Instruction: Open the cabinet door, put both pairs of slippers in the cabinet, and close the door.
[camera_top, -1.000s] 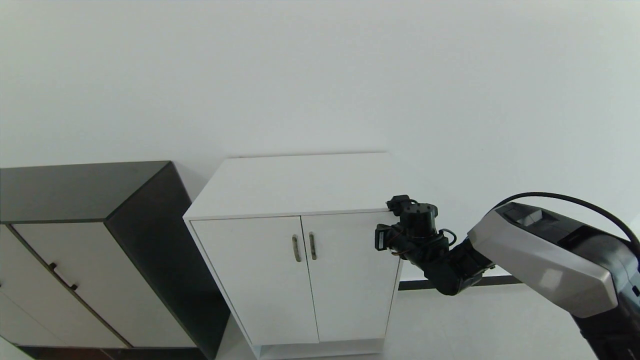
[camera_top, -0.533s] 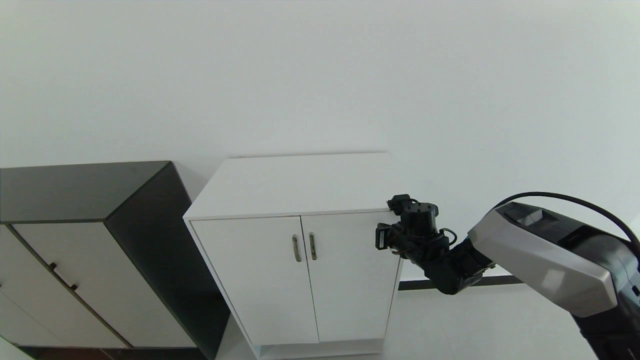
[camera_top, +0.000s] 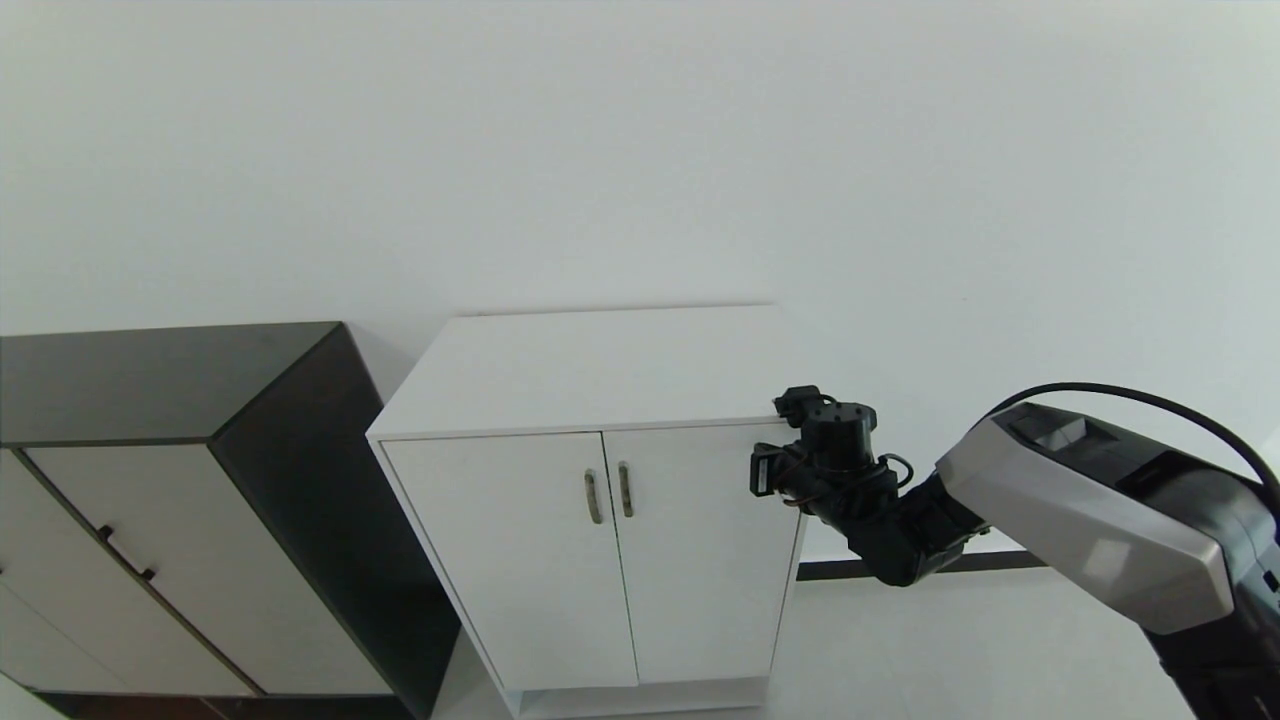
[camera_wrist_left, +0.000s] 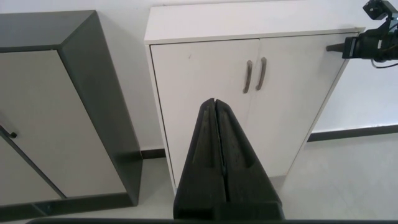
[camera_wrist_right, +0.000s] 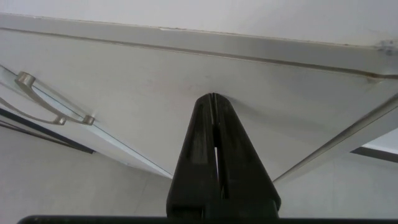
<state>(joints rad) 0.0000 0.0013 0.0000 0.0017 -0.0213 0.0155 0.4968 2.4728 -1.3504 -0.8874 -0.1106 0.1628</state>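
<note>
White wall (camera_top: 640, 150), white cabinet (camera_top: 600, 365), 2 doors (camera_top: 520, 560) shut, 2 slim metal handles (camera_top: 592, 497)

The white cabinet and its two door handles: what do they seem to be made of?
White cabinet: probably laminated board, matte white; flat smooth panels, crisp edges, no visible grain. Door handles: likely metal, brushed greyish finish; thin bowed bars with a dull sheen.
</note>
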